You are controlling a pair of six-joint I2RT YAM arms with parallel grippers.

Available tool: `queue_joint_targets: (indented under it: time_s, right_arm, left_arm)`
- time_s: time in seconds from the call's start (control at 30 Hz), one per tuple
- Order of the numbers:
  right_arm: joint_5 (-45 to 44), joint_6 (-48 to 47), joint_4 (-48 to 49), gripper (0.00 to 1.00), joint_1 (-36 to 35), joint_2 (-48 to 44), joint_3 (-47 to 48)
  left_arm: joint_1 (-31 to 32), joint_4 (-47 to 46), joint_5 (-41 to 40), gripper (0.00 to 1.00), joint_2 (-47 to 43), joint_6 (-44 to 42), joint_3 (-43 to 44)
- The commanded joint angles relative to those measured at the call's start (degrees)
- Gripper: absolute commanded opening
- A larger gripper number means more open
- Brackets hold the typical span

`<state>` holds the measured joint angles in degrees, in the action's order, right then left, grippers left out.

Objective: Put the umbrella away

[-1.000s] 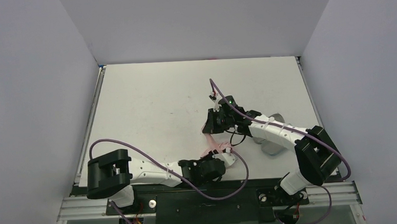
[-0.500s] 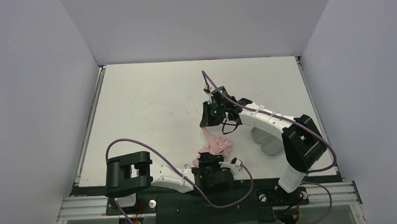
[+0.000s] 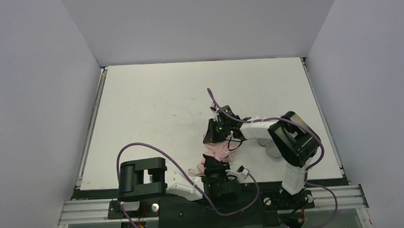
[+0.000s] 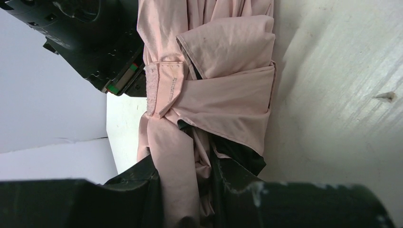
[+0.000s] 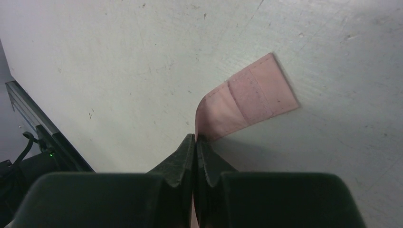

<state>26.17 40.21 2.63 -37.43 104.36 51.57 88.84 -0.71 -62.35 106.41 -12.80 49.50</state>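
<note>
The umbrella (image 3: 218,152) is a crumpled salmon-pink bundle near the table's front edge, between the two grippers. In the left wrist view its folded canopy (image 4: 223,85) fills the middle, wrapped by a stitched strap (image 4: 161,85). My left gripper (image 4: 185,173) is shut on the lower folds, with pink fabric pinched between its black fingers (image 4: 138,183). From above, the left gripper (image 3: 216,169) sits at the bundle's near end. My right gripper (image 3: 216,133) is at the far end. Its jaws (image 5: 196,140) are shut on the strap's free end (image 5: 247,102), which curls flat onto the table.
A pale oblong thing (image 3: 271,149) lies partly under the right arm's forearm. The right arm's elbow (image 3: 293,136) folds back over the right side of the table. The table's metal front rail (image 3: 246,200) runs just behind the left gripper. The right gripper's black body (image 4: 85,38) is close above the canopy.
The left arm swung right and back toward the front rail, still holding the umbrella. The right gripper drew nearer with the strap, its elbow folding in. The pink bundle is shorter and more bunched.
</note>
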Motion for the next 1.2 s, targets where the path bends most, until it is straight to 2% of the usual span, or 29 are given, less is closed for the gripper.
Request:
queue_joint_targets:
  time_s: [0.0,0.13,0.3,0.37,0.57,0.77,1.17]
  right_arm:
    - [-3.30,0.88,4.10,0.00,-1.49,-0.97,-4.66]
    - [-4.08,2.04,6.65,0.00,-1.85,-2.35,-7.50]
    - [-4.43,2.46,8.63,0.00,-1.87,-2.99,-9.49]
    - [-4.59,2.43,9.02,0.00,-1.86,-3.10,-10.18]
    - [-4.86,2.28,10.04,0.00,-1.86,-3.45,-11.03]
    - [-5.20,1.78,9.83,0.00,-1.92,-3.74,-11.08]
    - [-6.00,1.21,8.64,0.00,-2.01,-3.90,-9.45]
  left_arm:
    - [0.35,2.30,7.97,0.14,2.47,3.66,-0.46]
    - [0.20,4.18,8.24,0.35,1.93,5.06,0.39]
    - [-0.69,7.60,9.66,0.56,0.81,8.21,1.95]
    - [-0.81,8.88,9.65,0.69,0.30,9.85,2.33]
    - [-1.20,14.10,8.01,0.87,-0.18,14.94,4.70]
    - [-1.26,19.16,10.31,0.99,-3.44,18.06,7.39]
    - [-1.69,24.02,21.74,0.97,-20.74,20.40,5.62]
